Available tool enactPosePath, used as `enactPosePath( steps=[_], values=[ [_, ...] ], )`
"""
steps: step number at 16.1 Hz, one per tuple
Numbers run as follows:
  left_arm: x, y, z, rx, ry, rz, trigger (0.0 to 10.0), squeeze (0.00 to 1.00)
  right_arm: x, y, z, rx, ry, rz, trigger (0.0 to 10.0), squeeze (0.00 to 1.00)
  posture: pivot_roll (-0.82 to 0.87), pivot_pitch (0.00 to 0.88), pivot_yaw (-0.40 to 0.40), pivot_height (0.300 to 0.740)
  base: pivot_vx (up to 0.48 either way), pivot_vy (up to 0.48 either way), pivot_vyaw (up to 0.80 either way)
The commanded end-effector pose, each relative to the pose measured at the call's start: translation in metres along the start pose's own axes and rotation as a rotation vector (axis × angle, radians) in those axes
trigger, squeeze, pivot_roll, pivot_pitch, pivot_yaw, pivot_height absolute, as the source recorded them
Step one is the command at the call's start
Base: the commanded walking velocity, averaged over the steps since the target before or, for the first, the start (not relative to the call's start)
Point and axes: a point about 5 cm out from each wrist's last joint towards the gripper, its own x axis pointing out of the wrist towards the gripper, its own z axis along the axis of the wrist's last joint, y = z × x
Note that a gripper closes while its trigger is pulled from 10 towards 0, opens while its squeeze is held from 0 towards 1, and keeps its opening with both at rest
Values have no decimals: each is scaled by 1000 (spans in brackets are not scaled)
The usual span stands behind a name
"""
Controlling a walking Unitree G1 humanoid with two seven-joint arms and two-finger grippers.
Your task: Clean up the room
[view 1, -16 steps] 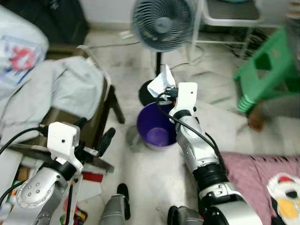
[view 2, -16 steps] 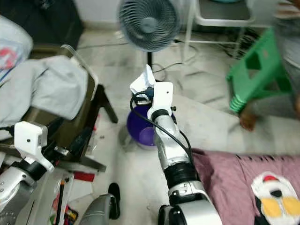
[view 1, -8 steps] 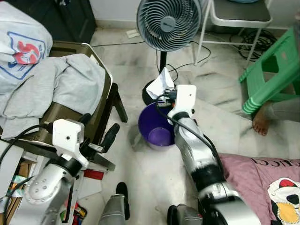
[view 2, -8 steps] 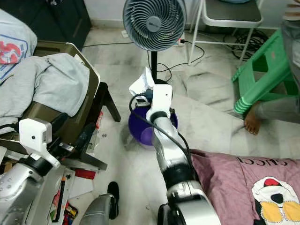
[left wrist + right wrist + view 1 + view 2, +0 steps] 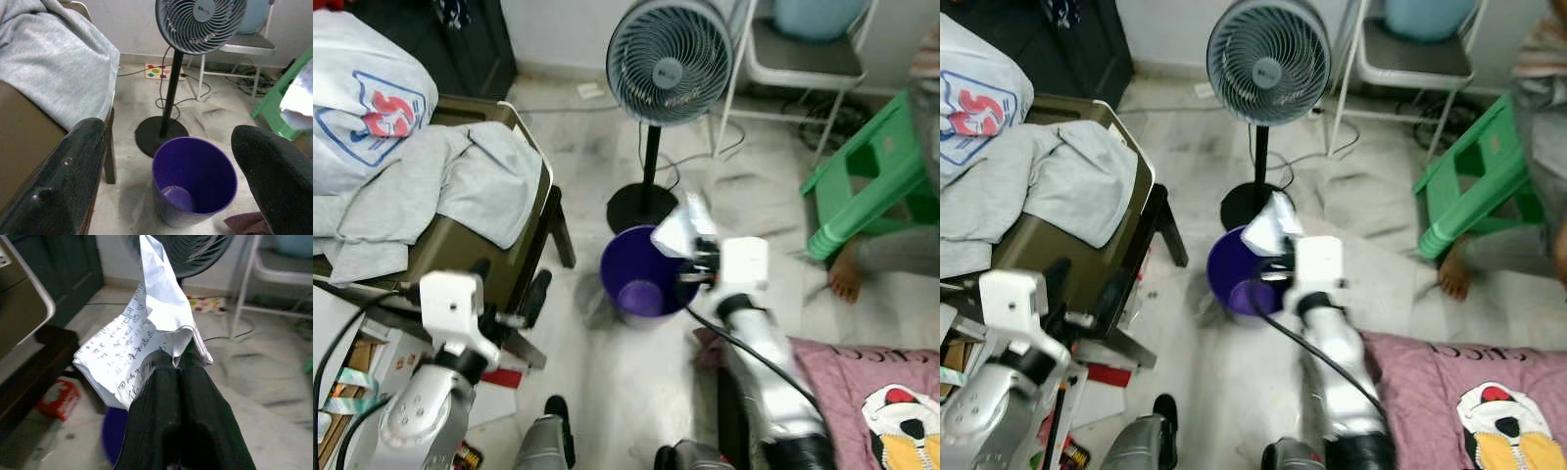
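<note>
The pale marble floor (image 5: 607, 382) carries most of the room. A purple waste bin (image 5: 639, 284) stands on it upright, just in front of the round black base of a grey pedestal fan (image 5: 668, 64). Beside the bin is an olive-brown case (image 5: 470, 255) heaped with grey clothes (image 5: 440, 191). A green plastic stool (image 5: 871, 186) stands well apart on the other side, with a white metal chair (image 5: 798, 64) behind it near the wall. A dusky pink printed cloth (image 5: 876, 382) lies spread over a raised dark surface near the bin.
</note>
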Motion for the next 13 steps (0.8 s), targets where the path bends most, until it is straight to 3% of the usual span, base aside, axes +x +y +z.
enactPosePath(
  steps=[1,5,7,13],
  values=[
    [-3,1,-1,3,-10,6,10000,0,-9,-3,-1,3,22,-9,10000,0,19,148,-36,740,0,0,0],
    [6,-7,-2,-32,-42,-6,10000,0,-34,-6,-17,-19,92,-1,10000,0,-6,111,-42,740,0,0,0],
    [11,-12,-2,-46,-57,-26,10000,0,-32,-9,-16,-24,99,-7,10000,0,-14,99,-41,740,0,0,0],
    [17,-13,-1,-51,-77,-41,10000,0,-28,-8,-12,-33,95,4,10000,0,-21,101,-45,740,332,0,0]
  ],
)
